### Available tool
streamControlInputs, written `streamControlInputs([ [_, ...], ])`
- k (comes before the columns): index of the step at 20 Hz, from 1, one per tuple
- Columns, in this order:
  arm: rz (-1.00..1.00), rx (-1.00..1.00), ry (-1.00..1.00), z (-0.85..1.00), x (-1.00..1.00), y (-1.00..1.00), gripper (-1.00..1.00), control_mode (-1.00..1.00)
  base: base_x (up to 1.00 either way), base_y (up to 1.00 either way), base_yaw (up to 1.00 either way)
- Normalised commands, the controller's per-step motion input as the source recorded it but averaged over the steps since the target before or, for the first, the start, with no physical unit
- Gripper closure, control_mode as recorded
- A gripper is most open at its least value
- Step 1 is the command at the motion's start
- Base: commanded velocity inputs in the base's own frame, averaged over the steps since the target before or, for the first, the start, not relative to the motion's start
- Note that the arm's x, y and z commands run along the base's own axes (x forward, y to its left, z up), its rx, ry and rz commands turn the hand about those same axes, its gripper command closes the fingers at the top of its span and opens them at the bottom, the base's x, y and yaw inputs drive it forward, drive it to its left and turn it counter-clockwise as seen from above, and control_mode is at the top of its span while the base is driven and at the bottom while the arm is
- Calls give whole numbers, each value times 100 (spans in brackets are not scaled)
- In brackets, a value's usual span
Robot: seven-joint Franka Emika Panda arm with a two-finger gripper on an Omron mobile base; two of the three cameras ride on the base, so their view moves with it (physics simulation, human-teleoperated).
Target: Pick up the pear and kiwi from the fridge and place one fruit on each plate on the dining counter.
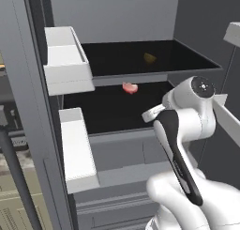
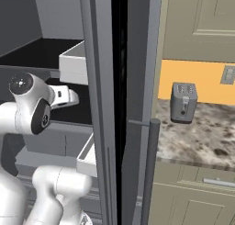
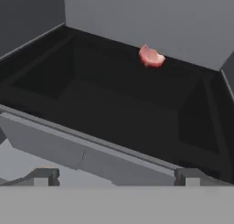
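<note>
Gripper: the gripper (image 3: pixel 116 176) is hanging fully open and empty, its tips just in front of the fridge's (image 1: pixel 136 27) lower black shelf.
Pear: the pear (image 1: pixel 149 58) is sitting on the upper shelf of the fridge, around the middle, above the hand's level.
Kiwi: I cannot tell where it is lying.
Pink lump: the pink lump (image 3: pixel 150 56) is lying at the back of the lower shelf, directly ahead of the hand.
Risk: the hand is facing the lump; raising toward the pear risks knocking the shelf lip or the white door bin (image 1: pixel 66 60).
Writing: none is showing legibly.
</note>
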Motion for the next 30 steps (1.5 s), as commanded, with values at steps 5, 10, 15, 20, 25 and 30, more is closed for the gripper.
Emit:
streamControlInputs([
  [5, -6, 0, -18, 59, -1, 0, -100, -100, 0, 0, 0],
  [10, -15, 0, -11, 68, 9, 0, -100, -100, 0, 0, 0],
  [15, -9, 4, -5, 60, 30, -3, -100, -100, 0, 0, 0],
  [20, -5, 18, 4, 55, 50, -7, -100, -100, 0, 0, 0],
  [25, 0, 17, 2, 7, 61, -9, -100, -100, 0, 0, 0],
  [30, -4, 6, 3, 0, 52, -2, -100, -100, 0, 0, 0],
])
